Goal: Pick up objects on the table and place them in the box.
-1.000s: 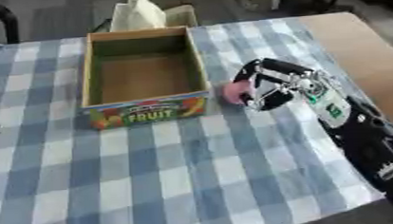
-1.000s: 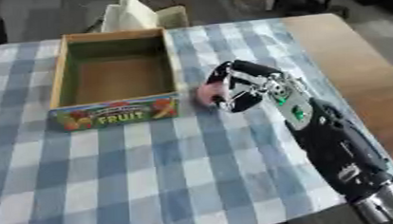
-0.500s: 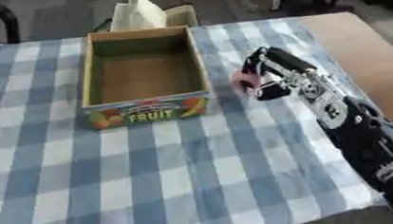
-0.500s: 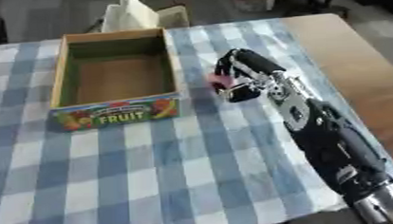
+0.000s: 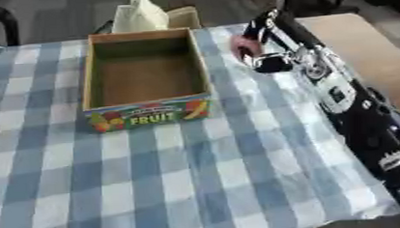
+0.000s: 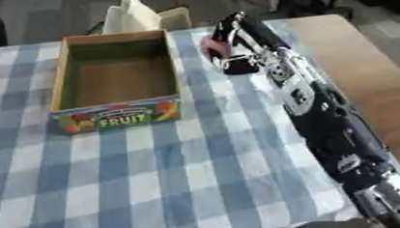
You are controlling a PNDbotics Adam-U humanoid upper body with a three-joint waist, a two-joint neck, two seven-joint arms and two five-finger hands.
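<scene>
Pinching a small pink thing (image 5: 244, 45) between curled fingers and thumb, the right hand (image 5: 264, 48) holds it just right of the box (image 5: 90, 79), level with the box's far half and apparently lifted off the cloth (image 5: 198, 183). The box looks empty, its printed fruit front facing the robot. A good part of the pink shows outside the fingers; the thing could slip out on the way over, or clip the near wall if carried too low. Behind the box, pale paper (image 5: 141, 16) stands clear of the path. The left hand is out of sight but for its fingertips.
</scene>
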